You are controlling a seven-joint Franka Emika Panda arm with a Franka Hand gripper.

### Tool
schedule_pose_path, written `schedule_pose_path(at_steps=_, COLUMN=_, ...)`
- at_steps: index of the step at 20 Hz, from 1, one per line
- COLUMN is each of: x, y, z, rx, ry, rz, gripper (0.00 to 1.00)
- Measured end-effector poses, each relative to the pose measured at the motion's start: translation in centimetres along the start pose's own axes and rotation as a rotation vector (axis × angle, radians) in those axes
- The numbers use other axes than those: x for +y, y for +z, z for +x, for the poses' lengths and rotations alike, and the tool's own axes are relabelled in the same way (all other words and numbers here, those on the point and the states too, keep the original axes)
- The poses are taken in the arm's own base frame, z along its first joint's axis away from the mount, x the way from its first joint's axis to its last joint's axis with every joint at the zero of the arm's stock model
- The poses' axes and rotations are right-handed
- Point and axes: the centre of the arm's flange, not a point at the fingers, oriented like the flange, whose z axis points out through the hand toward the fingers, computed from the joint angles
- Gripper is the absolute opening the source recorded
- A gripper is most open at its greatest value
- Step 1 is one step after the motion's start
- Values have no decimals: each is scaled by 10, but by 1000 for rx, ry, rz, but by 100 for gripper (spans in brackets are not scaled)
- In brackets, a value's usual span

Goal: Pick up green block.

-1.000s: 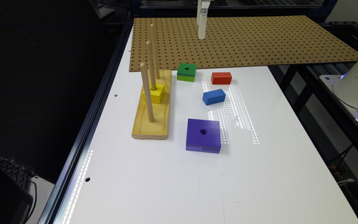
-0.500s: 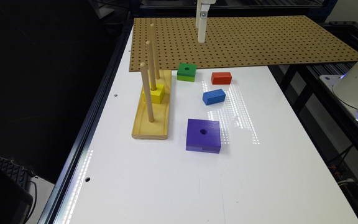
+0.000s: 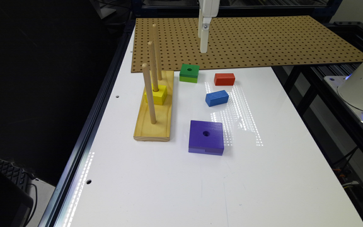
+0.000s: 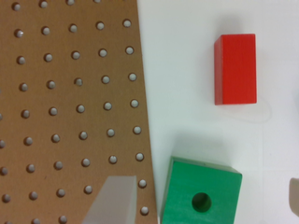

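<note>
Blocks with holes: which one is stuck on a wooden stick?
The yellow block, threaded on the middle peg. The green block and purple block lie loose.

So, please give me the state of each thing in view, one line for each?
green block: flat on the table, hole up, not grasped.
red block: lying free on the table.
blue block: lying free, turned at an angle.
purple block: flat, hole up.
yellow block: threaded on the middle peg.
gripper: raised over the pegboard, holding nothing.
</note>
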Motion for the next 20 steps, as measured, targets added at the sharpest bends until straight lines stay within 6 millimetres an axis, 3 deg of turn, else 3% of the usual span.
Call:
schedule_pose_path(at_steps=5, x=-4, y=-2, z=1, rx=7, ry=-2, rz=5, gripper=100)
schedule_pose_path(at_steps=12, x=-8, y=20, z=7, rx=17, ry=-1, rz=15, gripper=100)
schedule_pose_path(at_steps=20, x=-10, y=32, z=10, rx=13, ry=-1, rz=15, gripper=100)
